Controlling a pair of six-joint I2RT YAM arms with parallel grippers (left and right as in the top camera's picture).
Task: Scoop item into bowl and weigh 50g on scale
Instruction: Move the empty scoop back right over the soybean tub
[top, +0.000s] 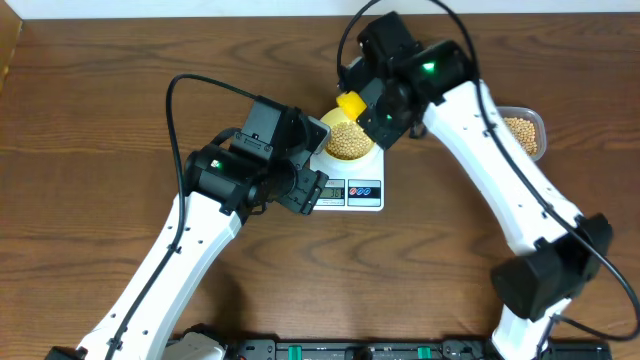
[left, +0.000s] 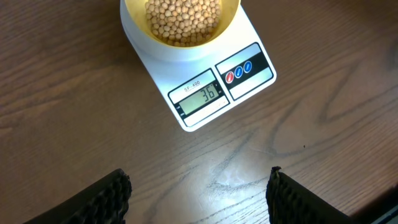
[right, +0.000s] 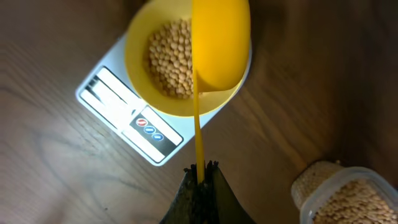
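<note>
The right gripper (right: 200, 171) pinches the thin handle of the scoop (right: 219, 43), whose head hangs over the right side of the bowl (right: 134, 62). The bowl holds beans (right: 171, 59) and sits on the scale (right: 118, 106). A clear tub (right: 348, 199) of beans stands lower right.

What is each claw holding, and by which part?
Right claw is shut on the scoop, gripping the end of its thin handle; the scoop's head is over the bowl. Left claw is open, holding nothing.
</note>
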